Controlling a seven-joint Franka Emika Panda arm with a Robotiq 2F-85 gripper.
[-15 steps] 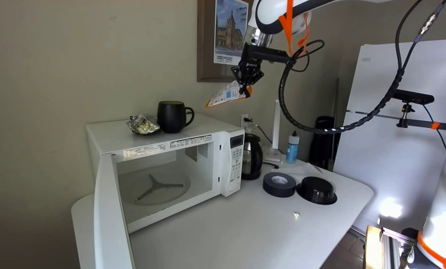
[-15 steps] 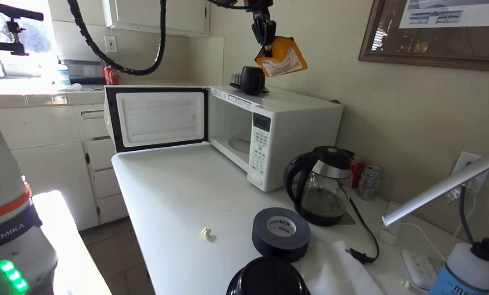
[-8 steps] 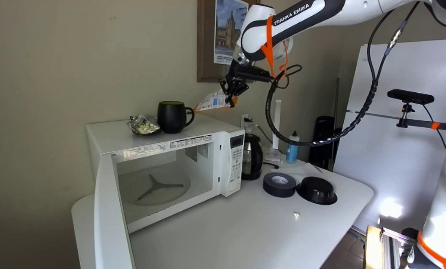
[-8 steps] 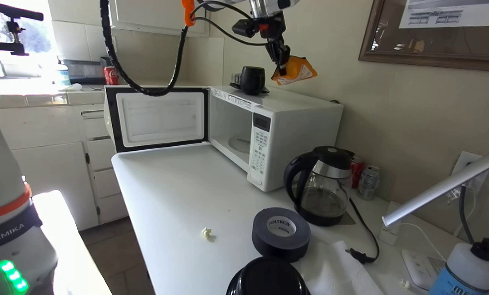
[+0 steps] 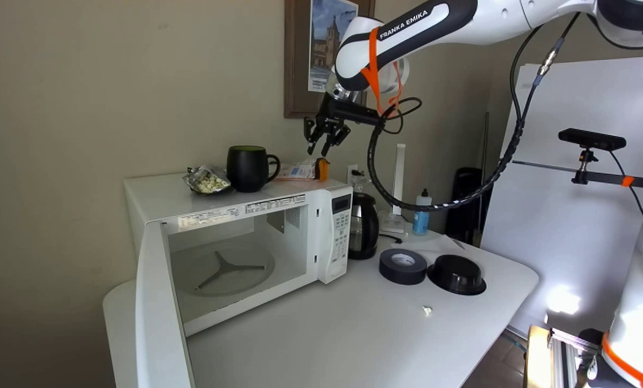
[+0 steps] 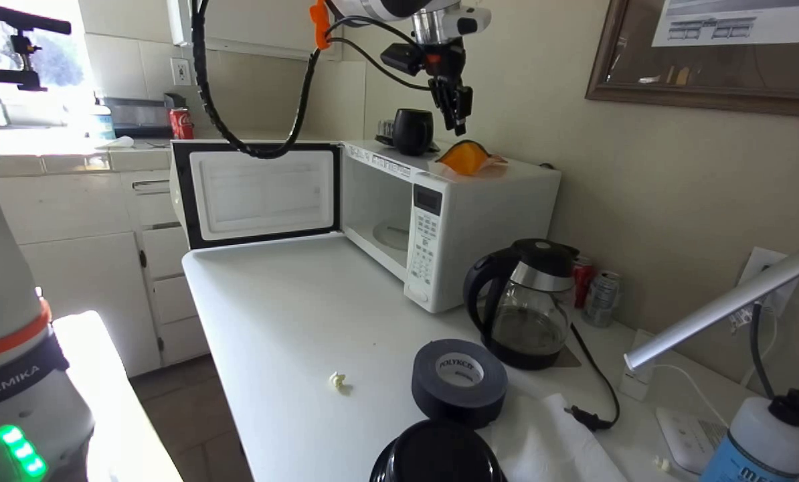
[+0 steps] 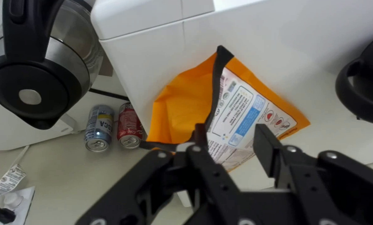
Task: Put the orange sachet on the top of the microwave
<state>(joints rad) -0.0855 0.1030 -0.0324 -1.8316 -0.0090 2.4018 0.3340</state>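
The orange sachet (image 5: pixel 300 171) lies on top of the white microwave (image 5: pixel 154 196), right of the mug. In an exterior view its orange flap (image 6: pixel 466 159) bulges up on the microwave (image 6: pixel 496 221). In the wrist view the sachet (image 7: pixel 249 109) shows a white printed panel and a curled orange part with a dark edge; one corner crosses the line of the microwave's side edge. My gripper (image 5: pixel 317 151) is open and empty just above the sachet, also in an exterior view (image 6: pixel 460 130). In the wrist view the fingers (image 7: pixel 231 129) stand apart, hiding part of the sachet.
A black mug (image 5: pixel 250 168) and an open foil packet (image 5: pixel 208 180) stand on the microwave. Its door (image 6: pixel 262 194) is open. The kettle (image 6: pixel 530 308) and cans (image 7: pixel 99 128) are beside it. Tape (image 5: pixel 402 266) and a black bowl (image 5: pixel 456 274) are on the table.
My gripper came down toward the microwave and to the left in an exterior view with the sachet, then opened. The sachet dropped from the fingers onto the microwave's top.
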